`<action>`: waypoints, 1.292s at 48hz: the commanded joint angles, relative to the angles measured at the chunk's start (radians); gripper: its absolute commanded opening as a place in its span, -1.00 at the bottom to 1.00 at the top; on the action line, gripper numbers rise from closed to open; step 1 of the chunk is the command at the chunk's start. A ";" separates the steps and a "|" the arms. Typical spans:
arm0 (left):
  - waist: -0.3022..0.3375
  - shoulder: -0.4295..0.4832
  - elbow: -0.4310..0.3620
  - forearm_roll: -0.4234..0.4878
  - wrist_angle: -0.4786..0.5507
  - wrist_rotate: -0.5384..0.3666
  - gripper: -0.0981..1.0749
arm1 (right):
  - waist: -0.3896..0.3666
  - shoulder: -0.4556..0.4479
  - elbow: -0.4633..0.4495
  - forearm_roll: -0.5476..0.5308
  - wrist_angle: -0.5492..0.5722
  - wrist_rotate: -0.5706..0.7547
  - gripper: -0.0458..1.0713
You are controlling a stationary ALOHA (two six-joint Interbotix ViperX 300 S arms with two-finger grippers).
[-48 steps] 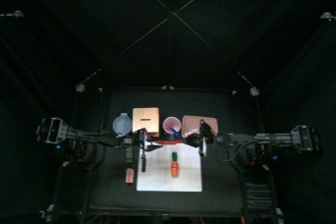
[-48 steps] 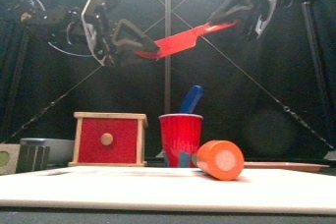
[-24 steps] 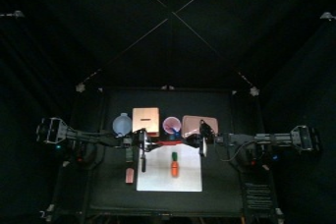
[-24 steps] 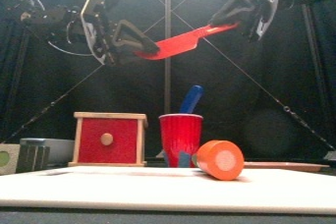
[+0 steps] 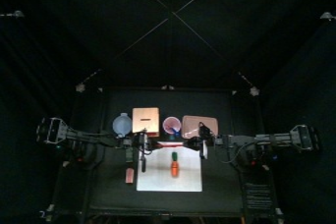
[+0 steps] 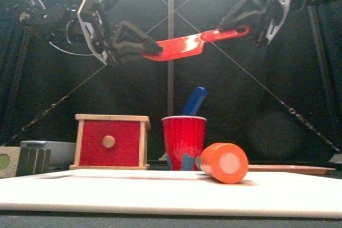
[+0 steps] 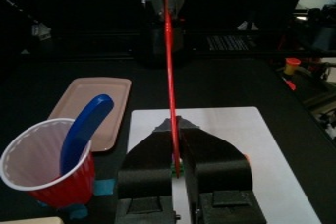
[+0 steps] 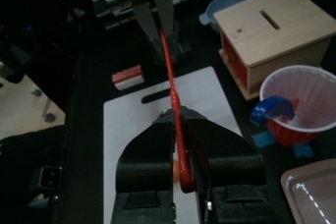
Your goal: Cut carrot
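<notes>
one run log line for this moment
stage: knife handover | knife: midair between left gripper and right gripper | carrot: uncut on board

- red cup (image 6: 185, 142) standing upright behind the white board (image 6: 160, 190), holding a blue utensil (image 6: 195, 100)
- wooden box (image 6: 111, 142) with red front sitting just left of the cup
- pink tray (image 7: 89, 97) lying just right of the cup

You are looking at two matte black jointed robot arms (image 6: 80, 27). Black cables are trailing along them. Their black two-jawed left gripper (image 7: 178, 164) and right gripper (image 8: 184, 169) are showing broad, flat jaws.
</notes>
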 commanded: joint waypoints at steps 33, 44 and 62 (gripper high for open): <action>-0.028 0.008 -0.003 0.031 -0.048 -0.002 -0.26 | -0.005 0.008 -0.029 0.041 0.060 0.003 0.78; -0.028 0.014 0.000 0.029 -0.048 0.000 -0.26 | 0.002 0.017 -0.029 0.057 0.058 0.003 0.66; -0.028 0.020 0.011 0.028 -0.048 -0.002 -0.26 | 0.009 0.018 -0.034 0.057 0.055 0.003 0.07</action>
